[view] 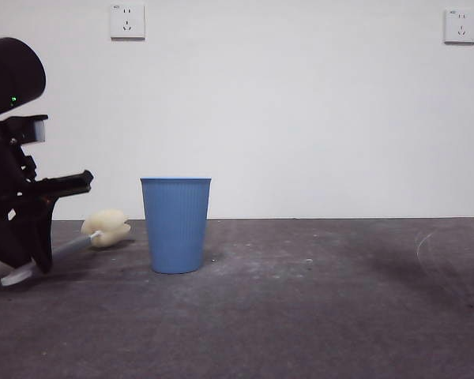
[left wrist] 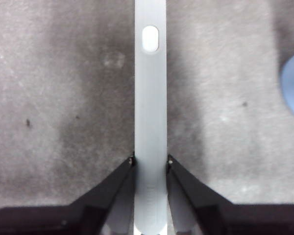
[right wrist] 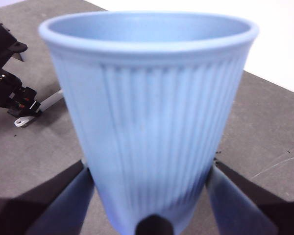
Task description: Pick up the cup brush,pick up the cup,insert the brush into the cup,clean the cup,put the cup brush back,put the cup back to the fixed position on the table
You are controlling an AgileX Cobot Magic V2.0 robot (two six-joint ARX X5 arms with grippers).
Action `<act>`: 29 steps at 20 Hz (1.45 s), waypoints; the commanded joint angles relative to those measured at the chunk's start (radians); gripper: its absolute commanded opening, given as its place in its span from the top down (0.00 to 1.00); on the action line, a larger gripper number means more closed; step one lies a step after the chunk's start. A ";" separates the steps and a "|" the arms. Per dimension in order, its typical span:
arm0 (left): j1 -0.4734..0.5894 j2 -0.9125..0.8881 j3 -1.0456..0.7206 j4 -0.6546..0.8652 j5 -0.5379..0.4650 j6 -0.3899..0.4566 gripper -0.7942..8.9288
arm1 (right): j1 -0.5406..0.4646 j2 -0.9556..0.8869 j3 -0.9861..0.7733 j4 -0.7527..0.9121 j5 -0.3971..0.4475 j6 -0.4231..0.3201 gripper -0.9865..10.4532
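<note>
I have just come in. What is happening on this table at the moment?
The left hand grips the grey handle of the cup brush, which is low over the table, its sponge head left of the blue cup. The cup stands upright on the table. The right hand holds a second blue cup above the table.

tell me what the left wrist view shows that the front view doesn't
Left wrist only: the left gripper's jaws pressed on both sides of the cup brush's long slim grey handle, and a pale oval mark on it. Front only: the brush's cream-yellow sponge head, the whole blue ribbed plastic cup standing upright, two wall sockets. Both: the handle, the dark grey table, some of the cup.
</note>
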 commanded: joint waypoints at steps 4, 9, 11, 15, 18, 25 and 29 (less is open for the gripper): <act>-0.004 0.026 -0.006 0.006 -0.005 -0.002 0.93 | 0.001 0.016 0.001 0.008 0.000 0.019 0.92; -0.005 0.026 -0.006 -0.018 0.026 -0.014 0.74 | 0.002 0.016 0.001 0.008 -0.025 0.023 0.92; -0.004 0.026 -0.006 -0.031 0.056 -0.014 0.57 | 0.002 0.016 0.001 0.008 -0.043 0.023 0.92; -0.004 0.014 -0.005 -0.055 0.055 -0.014 0.55 | 0.002 0.016 0.001 -0.003 -0.053 0.026 0.92; -0.003 -0.023 0.000 -0.069 0.055 -0.013 0.55 | 0.002 0.016 0.001 -0.014 -0.052 0.029 0.92; -0.001 -0.278 0.000 -0.109 0.055 0.003 0.55 | 0.002 0.016 0.001 0.010 -0.038 0.018 0.92; -0.001 -0.486 0.000 -0.170 0.131 0.029 0.56 | 0.002 0.016 0.000 0.050 -0.014 -0.006 0.92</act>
